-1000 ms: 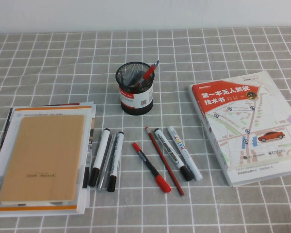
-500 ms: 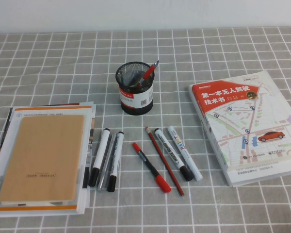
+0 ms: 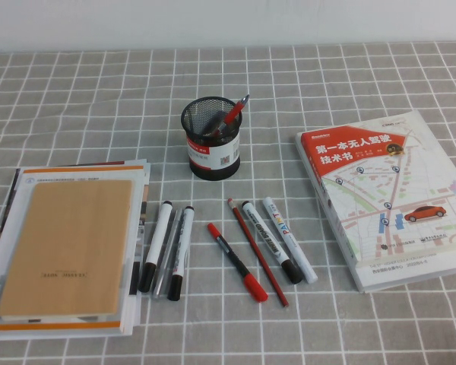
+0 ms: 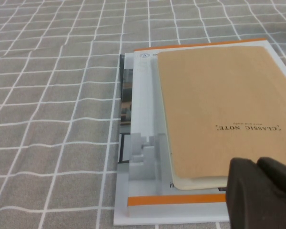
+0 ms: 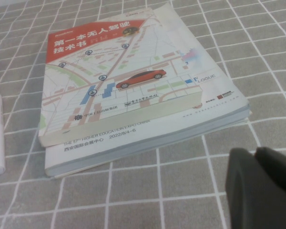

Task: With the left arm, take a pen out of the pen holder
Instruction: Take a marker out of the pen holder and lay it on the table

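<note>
Wrist views: left gripper (image 4: 257,188), right gripper (image 5: 256,183) closed

I hold the left gripper (image 4: 257,167) low over the surface on the robot's left side, its dark fingers pressed together and empty; the right gripper (image 5: 256,157) hangs low on the right side, fingers likewise closed on nothing.
</note>
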